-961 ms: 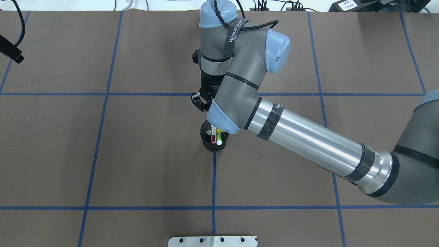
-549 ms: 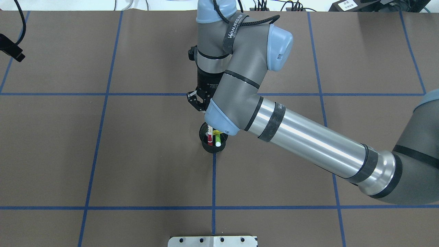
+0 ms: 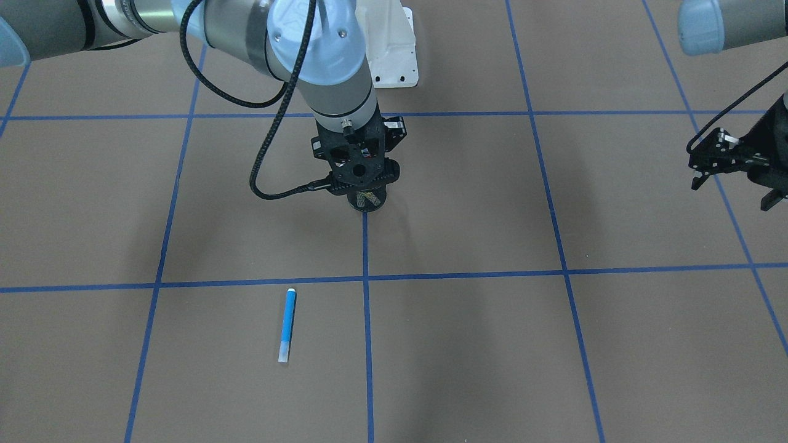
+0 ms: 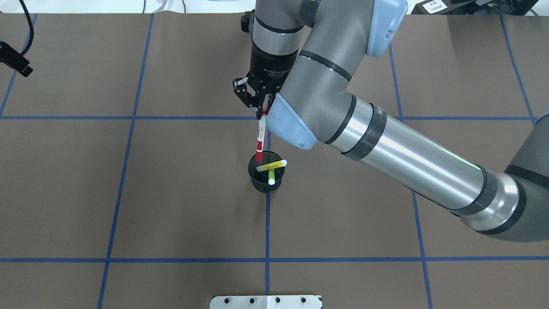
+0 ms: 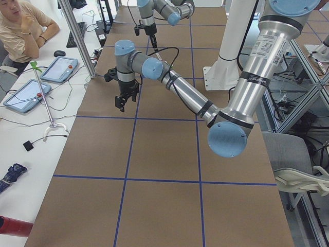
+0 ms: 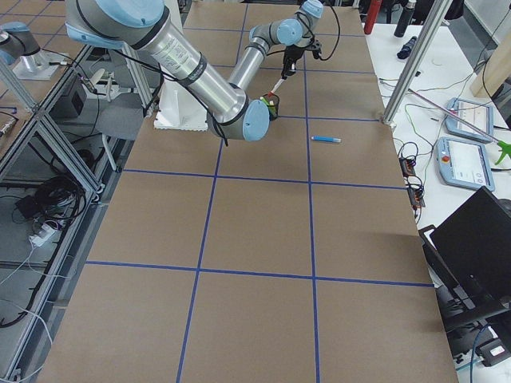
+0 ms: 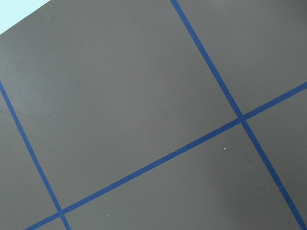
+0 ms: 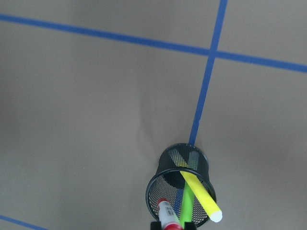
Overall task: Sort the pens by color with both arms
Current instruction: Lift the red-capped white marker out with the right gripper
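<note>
Pens: in the front view the blue pen (image 3: 287, 325) lies flat on the table (image 3: 492, 344) at 7 o'clock from the cup (image 3: 367, 200), and my left gripper (image 3: 732, 184), at 3 o'clock, hangs spread and empty. Overhead, my right gripper (image 4: 260, 107) pinches the red pen (image 4: 260, 139) by its top, lower end at the cup's 11 o'clock rim, with the yellow pen (image 4: 271, 165) and green pen (image 4: 271, 176) leaning inside. From the right wrist they look light, stiff and slick, so I'd grip high on the barrel.

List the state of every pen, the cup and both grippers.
red-ended pen: held by right gripper over cup
yellow pen: leaning in cup
green pen: leaning in cup
blue pen: lying on table
cup: upright
right gripper: shut on red-ended pen
left gripper: open, empty
</note>
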`<state>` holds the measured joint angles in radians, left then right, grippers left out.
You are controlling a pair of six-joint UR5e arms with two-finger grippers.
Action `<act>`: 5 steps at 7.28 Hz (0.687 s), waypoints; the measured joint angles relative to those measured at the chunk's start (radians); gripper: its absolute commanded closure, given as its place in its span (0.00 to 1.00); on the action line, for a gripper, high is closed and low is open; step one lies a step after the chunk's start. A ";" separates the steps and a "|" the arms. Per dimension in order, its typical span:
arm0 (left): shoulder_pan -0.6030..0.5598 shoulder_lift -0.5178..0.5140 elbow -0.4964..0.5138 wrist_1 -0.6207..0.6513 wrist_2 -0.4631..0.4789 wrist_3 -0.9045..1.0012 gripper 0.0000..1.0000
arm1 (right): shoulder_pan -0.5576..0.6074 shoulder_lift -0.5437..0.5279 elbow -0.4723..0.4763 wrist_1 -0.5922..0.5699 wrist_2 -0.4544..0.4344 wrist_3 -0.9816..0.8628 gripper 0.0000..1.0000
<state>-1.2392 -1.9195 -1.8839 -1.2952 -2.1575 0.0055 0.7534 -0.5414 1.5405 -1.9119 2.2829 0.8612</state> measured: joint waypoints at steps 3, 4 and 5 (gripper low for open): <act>0.002 -0.007 0.002 -0.013 -0.001 -0.003 0.00 | 0.043 0.004 0.040 0.004 -0.185 0.082 1.00; 0.003 -0.009 0.006 -0.030 0.001 -0.003 0.00 | 0.047 0.003 0.042 0.007 -0.257 0.098 1.00; 0.004 -0.010 0.008 -0.047 0.002 -0.003 0.00 | 0.048 -0.002 0.042 0.021 -0.331 0.116 1.00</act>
<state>-1.2354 -1.9296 -1.8759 -1.3418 -2.1554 0.0027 0.8016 -0.5430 1.5827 -1.8910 1.9522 0.9774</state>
